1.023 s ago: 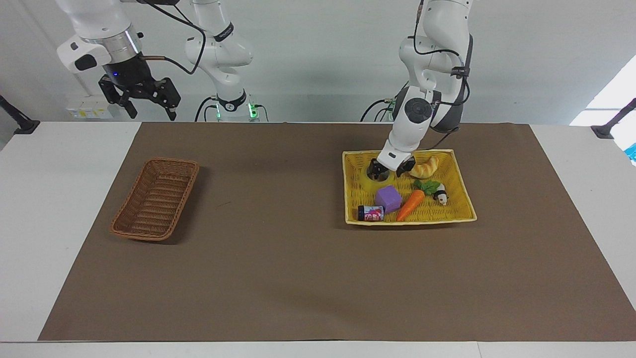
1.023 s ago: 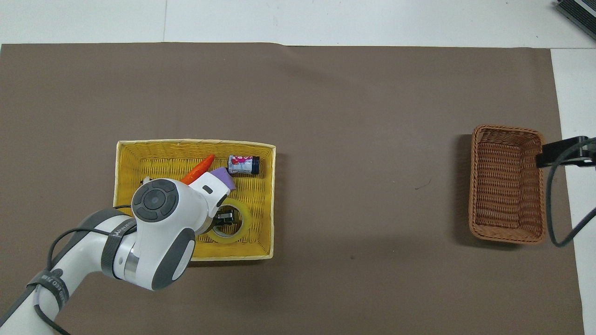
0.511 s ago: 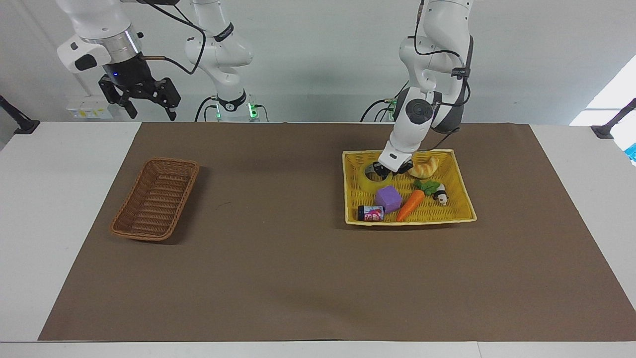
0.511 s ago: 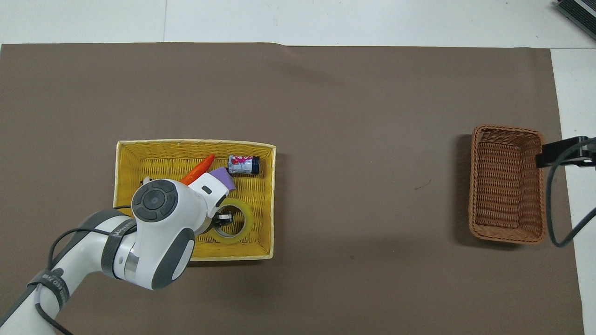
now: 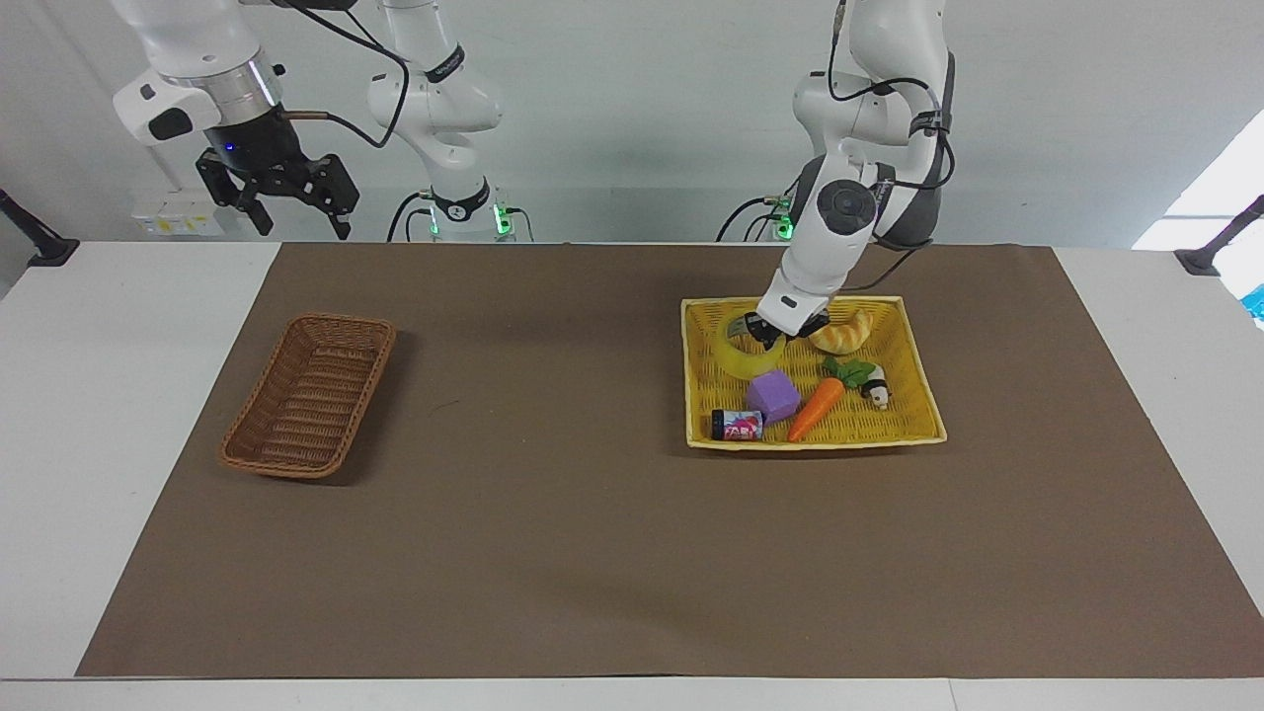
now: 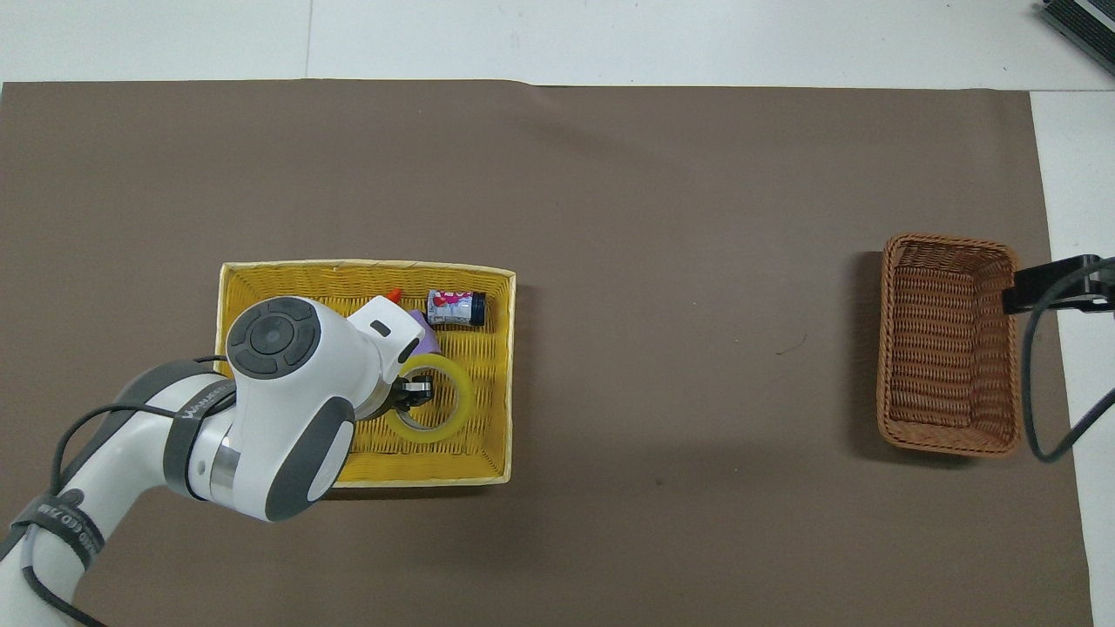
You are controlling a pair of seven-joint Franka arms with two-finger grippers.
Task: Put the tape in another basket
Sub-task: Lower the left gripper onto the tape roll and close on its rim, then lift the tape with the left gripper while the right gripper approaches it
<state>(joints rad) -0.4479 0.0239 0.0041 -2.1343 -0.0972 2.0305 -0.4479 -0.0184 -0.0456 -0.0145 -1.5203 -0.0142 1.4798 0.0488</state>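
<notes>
Since a second ago my left gripper (image 5: 768,337) has clamped onto the tape's wall and lifted the tape (image 5: 743,354) off the weave of the yellow basket (image 5: 918,395); a second ago the roll lay flat there with my fingers spread around its rim. Now it hangs tilted from my grip, over the part of the yellow basket nearest to us robots, toward the right arm's end of that basket. Under and beside it lie the purple cube (image 5: 772,395), the carrot (image 5: 816,407), the small can (image 5: 737,424), the croissant (image 5: 842,334) and a little black-and-white toy (image 5: 875,387). The brown basket (image 5: 309,394) sits well apart at the right arm's end of the table. My right gripper (image 5: 279,193) waits there with its jaws apart, up in the air.
</notes>
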